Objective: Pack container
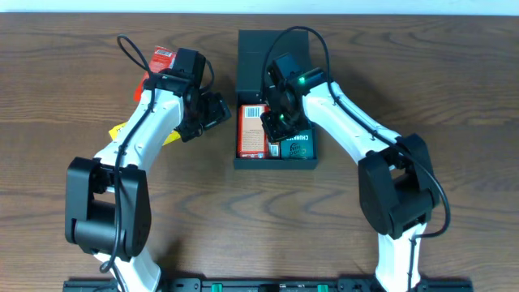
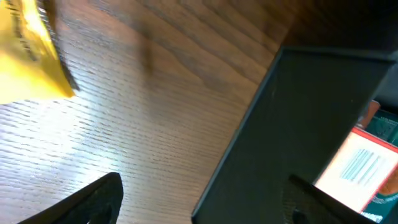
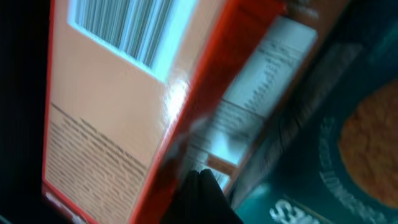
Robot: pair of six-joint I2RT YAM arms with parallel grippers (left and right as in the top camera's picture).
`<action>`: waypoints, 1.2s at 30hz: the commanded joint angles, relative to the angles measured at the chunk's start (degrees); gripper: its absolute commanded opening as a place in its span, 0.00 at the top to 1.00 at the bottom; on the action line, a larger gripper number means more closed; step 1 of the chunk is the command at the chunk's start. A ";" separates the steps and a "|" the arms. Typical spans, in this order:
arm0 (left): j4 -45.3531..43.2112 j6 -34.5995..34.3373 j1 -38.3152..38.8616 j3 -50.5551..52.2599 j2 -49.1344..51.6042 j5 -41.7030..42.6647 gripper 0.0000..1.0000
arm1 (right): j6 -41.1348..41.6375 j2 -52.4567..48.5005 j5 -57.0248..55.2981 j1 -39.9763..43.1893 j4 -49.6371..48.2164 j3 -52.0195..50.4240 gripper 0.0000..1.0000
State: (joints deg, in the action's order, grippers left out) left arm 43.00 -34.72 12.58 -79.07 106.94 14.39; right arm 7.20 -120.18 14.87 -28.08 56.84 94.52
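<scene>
The container (image 1: 240, 97) is a dark square box at the table's middle, its flap lid (image 1: 280, 45) open at the back. An orange-red carton (image 1: 252, 130) and a teal snack packet (image 1: 300, 147) lie inside it. My right gripper (image 1: 275, 132) reaches down into the box and is shut, holding nothing. In the right wrist view its tips (image 3: 202, 196) sit in the seam between the carton (image 3: 112, 106) and the teal packet (image 3: 336, 155). My left gripper (image 1: 213, 112) is open just outside the box's left wall (image 2: 298, 118), one finger (image 2: 93, 202) over bare wood.
A yellow packet (image 1: 120, 132) lies partly under the left arm and shows at the top left of the left wrist view (image 2: 28, 56). A red packet (image 1: 162, 58) sits at the back left, behind that arm.
</scene>
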 commanded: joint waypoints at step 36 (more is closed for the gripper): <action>-33.86 41.64 -7.52 -2.78 15.67 -25.70 0.28 | -1.51 3.52 -7.34 14.73 6.86 16.92 0.37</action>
State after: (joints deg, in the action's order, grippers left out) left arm 8.97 6.17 5.43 -81.21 121.10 -10.76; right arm 6.24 -118.63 7.68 -14.46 63.90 110.59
